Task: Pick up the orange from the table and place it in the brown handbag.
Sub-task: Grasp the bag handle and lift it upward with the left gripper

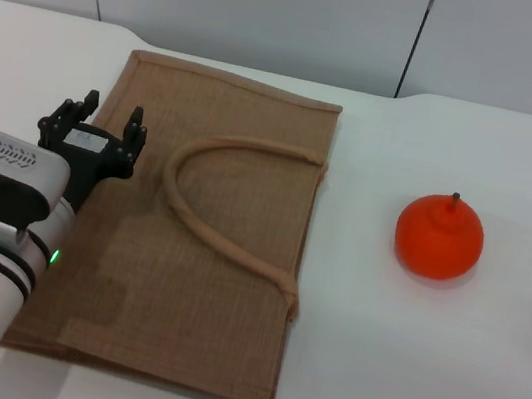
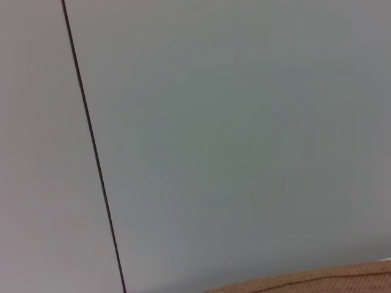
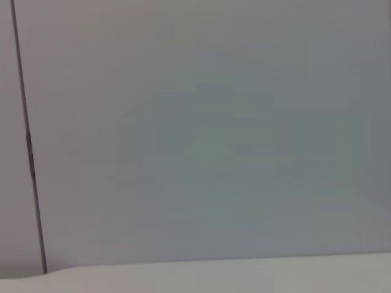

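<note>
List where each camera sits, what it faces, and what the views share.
Head view: from the robot's head, down onto the table, the flat brown handbag and the orange; the left gripper, open, is over the bag's left edge.
Left wrist view: faces the wall, with a strip of the bag; no robot parts visible.
Right wrist view: faces the wall above the table edge; no robot parts visible.
Shared: the bag, in the head and left wrist views.

Behind the work surface stands a plain pale grey-white panelled wall (image 1: 276, 9), evenly lit, its smooth flat panels divided by thin dark vertical seams (image 1: 416, 41) that run down to its base.
</note>
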`<state>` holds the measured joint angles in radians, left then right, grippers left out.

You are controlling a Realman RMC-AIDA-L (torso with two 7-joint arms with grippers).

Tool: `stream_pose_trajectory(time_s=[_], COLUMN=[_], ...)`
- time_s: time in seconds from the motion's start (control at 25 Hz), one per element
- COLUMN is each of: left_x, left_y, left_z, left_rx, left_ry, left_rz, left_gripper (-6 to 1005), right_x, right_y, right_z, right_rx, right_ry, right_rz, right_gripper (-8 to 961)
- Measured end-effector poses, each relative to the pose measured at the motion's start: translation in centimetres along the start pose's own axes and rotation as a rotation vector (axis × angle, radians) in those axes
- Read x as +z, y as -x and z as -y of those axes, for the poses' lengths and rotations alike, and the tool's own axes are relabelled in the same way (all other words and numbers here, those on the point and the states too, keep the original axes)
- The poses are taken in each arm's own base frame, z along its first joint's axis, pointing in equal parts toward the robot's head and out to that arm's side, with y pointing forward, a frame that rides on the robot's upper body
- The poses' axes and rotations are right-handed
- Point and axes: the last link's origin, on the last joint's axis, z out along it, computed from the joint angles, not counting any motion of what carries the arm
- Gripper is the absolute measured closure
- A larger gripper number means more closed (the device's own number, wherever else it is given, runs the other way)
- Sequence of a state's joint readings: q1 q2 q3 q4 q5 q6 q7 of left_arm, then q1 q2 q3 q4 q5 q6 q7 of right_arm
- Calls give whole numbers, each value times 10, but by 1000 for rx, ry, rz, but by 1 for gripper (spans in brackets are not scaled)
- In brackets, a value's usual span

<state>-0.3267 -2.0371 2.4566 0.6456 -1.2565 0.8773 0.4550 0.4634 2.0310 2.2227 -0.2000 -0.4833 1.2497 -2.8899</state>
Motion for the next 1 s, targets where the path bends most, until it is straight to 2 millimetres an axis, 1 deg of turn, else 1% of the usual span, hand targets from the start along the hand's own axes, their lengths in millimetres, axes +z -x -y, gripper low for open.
stream_pose_trajectory(time_s=[0.16, 0.48, 0.92, 1.0], left_x=[0, 3, 4, 4], left_y=[0, -3, -3, -3], left_z=[0, -1, 1, 2], left_rx=[7, 16, 22, 23], left_ry=[0, 6, 1, -1], left_rz=[0, -8, -15, -15], left_gripper=[446, 433, 346, 303], right_x=[0, 3, 4, 4], right_y=[-3, -1, -1, -1], right_z=[1, -1, -2, -2], right_rx=[1, -1, 7, 7], right_ry=[-6, 2, 4, 4], right_rz=[-19, -18, -17, -16], right_gripper=[150, 150, 149, 149])
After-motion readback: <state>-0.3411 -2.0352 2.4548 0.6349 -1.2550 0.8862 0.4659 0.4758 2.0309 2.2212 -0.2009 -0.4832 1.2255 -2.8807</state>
